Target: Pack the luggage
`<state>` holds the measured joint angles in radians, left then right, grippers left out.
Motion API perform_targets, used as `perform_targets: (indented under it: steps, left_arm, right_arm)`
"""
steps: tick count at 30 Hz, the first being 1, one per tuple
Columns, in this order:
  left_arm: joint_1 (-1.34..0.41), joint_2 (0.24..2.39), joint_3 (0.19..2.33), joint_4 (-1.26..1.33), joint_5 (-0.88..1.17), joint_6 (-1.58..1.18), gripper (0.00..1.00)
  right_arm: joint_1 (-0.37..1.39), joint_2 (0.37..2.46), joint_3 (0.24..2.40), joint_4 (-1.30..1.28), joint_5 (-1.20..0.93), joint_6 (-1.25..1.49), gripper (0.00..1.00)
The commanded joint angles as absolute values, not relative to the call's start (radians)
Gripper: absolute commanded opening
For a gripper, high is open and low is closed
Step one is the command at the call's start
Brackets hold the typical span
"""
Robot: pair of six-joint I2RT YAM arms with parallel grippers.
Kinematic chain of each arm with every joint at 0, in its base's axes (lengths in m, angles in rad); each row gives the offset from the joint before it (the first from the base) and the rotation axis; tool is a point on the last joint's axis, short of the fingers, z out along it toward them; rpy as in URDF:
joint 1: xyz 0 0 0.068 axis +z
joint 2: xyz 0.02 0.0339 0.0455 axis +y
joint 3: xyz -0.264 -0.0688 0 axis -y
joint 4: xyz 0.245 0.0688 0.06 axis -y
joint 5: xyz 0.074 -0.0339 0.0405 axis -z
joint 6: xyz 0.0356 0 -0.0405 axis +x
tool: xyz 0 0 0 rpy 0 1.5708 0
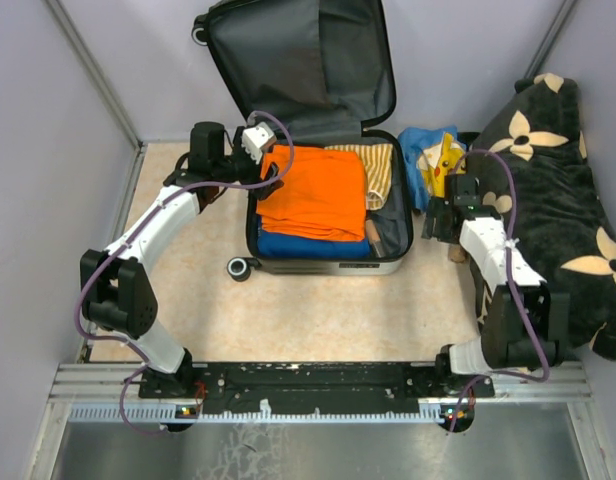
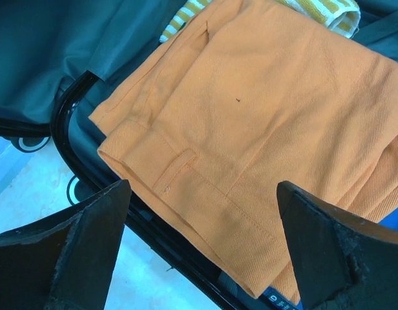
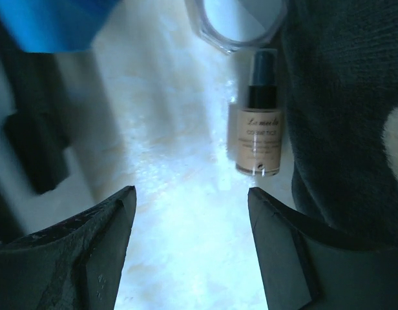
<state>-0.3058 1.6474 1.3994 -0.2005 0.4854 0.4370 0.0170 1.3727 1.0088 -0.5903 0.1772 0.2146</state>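
Left arm reaches out to the far-left corner of the suitcase (image 1: 328, 266). Left fingers (image 2: 76, 255) are spread wide with nothing between them, over the left edge of the orange garment (image 2: 263, 129). Can't tell if they touch it.

Suitcase sits open mid-tabletop (image 1: 318, 320), toward the far side. Its base is flat and its lid (image 1: 298, 60) is swung up and back, grey lining facing me. One black wheel (image 1: 238, 268) sticks out at the near-left corner of the base.

Inside the base:
- The orange garment is folded on top and covers most of the left and middle.
- A blue garment (image 1: 308, 246) lies under it, showing along the near edge.
- A yellow-and-white striped cloth (image 1: 376, 165) is at the far right, partly under the orange.
- A strip of bare lining runs down the right side, with a small brown item (image 1: 373, 232) I can't identify.

Just right of the suitcase, a blue cloth (image 1: 420, 150) has a yellow plush toy (image 1: 445, 160) on it. Right fingers (image 3: 83, 258) hang on the near side of that, between the suitcase and the black flowered cushion (image 1: 548, 200). They're spread, empty, and pointed down at bare tabletop.

Ahead of them a small cosmetic bottle (image 3: 258, 129) lies flat, with beige contents and a black pump top, just beside the cushion's edge. Past the bottle's cap there's a clear round rim (image 3: 238, 26); can't tell what it is.
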Motion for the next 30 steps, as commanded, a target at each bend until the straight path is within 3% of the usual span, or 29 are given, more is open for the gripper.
perform_targets:
  steps: [1, 13, 19, 26, 30]
  left_arm:
    - [-0.300, 1.615, 1.389, -0.173, 0.482, 0.421, 1.00]
    - [-0.301, 1.632, 1.390, -0.174, 0.489, 0.417, 1.00]
    - [-0.301, 1.647, 1.405, -0.184, 0.495, 0.418, 1.00]
    - [-0.301, 1.655, 1.401, -0.186, 0.504, 0.413, 1.00]
    - [-0.301, 1.644, 1.386, -0.187, 0.492, 0.418, 1.00]
  right_arm:
    - [-0.010, 1.437, 0.982, -0.471, 0.302, 0.166, 0.70]
    - [-0.030, 1.576, 0.924, -0.302, 0.420, 0.090, 0.70]
    - [-0.071, 1.642, 0.950, -0.269, 0.379, 0.102, 0.67]
    - [-0.075, 1.671, 0.959, -0.280, 0.262, 0.089, 0.47]
    - [-0.076, 1.596, 0.950, -0.327, 0.232, 0.104, 0.23]
